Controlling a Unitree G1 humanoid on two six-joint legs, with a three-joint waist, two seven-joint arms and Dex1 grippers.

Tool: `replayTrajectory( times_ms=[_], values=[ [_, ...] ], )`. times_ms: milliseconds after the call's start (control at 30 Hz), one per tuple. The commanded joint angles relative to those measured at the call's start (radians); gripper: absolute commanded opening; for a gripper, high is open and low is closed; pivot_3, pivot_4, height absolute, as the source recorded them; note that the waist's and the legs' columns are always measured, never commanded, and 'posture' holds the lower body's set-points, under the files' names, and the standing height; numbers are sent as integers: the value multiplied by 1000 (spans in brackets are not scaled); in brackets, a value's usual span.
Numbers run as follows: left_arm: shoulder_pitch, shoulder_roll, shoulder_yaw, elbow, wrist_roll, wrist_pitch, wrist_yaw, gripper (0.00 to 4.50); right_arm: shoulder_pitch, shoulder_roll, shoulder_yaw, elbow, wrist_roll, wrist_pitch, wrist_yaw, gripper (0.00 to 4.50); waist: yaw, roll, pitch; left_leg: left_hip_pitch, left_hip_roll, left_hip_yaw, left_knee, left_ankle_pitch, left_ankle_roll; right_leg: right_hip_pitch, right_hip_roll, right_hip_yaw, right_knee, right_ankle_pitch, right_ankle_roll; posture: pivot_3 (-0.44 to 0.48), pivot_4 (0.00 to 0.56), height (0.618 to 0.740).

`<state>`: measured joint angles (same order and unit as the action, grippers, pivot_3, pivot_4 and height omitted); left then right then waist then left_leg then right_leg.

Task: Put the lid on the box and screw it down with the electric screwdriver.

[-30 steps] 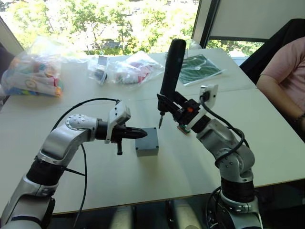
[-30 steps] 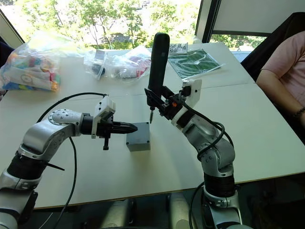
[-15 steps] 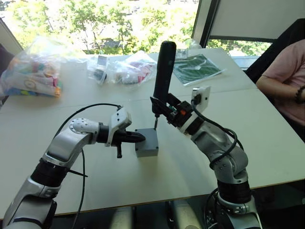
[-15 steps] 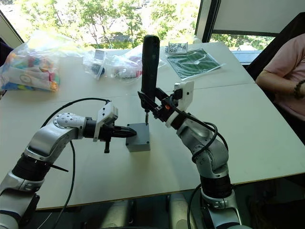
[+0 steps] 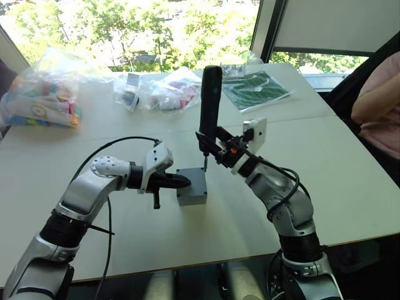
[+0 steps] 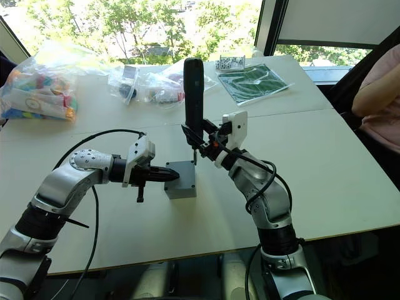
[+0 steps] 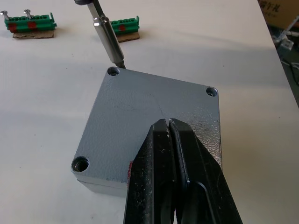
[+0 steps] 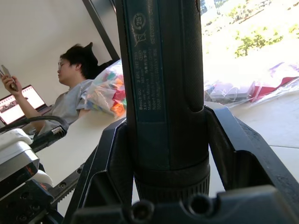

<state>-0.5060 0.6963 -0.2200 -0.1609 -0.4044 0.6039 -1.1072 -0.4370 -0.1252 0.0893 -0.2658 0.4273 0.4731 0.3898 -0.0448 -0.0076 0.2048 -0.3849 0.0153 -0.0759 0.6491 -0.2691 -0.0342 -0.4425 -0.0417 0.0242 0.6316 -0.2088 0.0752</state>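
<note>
Screwdriving is beginning: the right gripper [image 5: 214, 145] is clamping the upright electric screwdriver [image 5: 209, 103], whose bit needs centring squarely in the lid [image 7: 154, 109]'s far corner hole, while the left gripper [image 7: 168, 128], fingers pressed together, is bracing the lidded box [image 5: 192, 185] mid-table.

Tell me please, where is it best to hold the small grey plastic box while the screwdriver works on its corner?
Probably by the two side walls of the grey plastic box, coming level from the robot's left. The flat lid offers no edge to pinch, and the black pen-shaped screwdriver stands upright over a far corner hole.
</note>
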Motion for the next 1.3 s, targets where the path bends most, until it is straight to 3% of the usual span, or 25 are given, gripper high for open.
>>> replayTrajectory(
  times_ms=[33, 1067, 1300],
  values=[
    [12, 1, 5, -20, 8, 4, 6, 0, -55, 25, -6, -47, 19, -39, 11, 1856, 0, 0, 0, 0, 0, 0, 0, 0, 0, 0, 0, 0, 0, 0, 0, 0, 150, 740],
    [12, -3, 13, -30, 3, 12, 23, 0, -15, -8, 20, 26, -67, -120, 74, 1856, 1, 0, 0, 0, 0, 0, 0, 0, 0, 0, 0, 0, 0, 0, 0, 0, 150, 740],
    [28, 0, 9, -8, 7, 12, 18, 0, 69, -69, 53, -6, -95, -126, 119, 1856, 1, -1, -1, 3, 0, 0, 0, 0, 0, 4, 0, 0, 0, 0, 0, 0, 150, 740]
  ],
)
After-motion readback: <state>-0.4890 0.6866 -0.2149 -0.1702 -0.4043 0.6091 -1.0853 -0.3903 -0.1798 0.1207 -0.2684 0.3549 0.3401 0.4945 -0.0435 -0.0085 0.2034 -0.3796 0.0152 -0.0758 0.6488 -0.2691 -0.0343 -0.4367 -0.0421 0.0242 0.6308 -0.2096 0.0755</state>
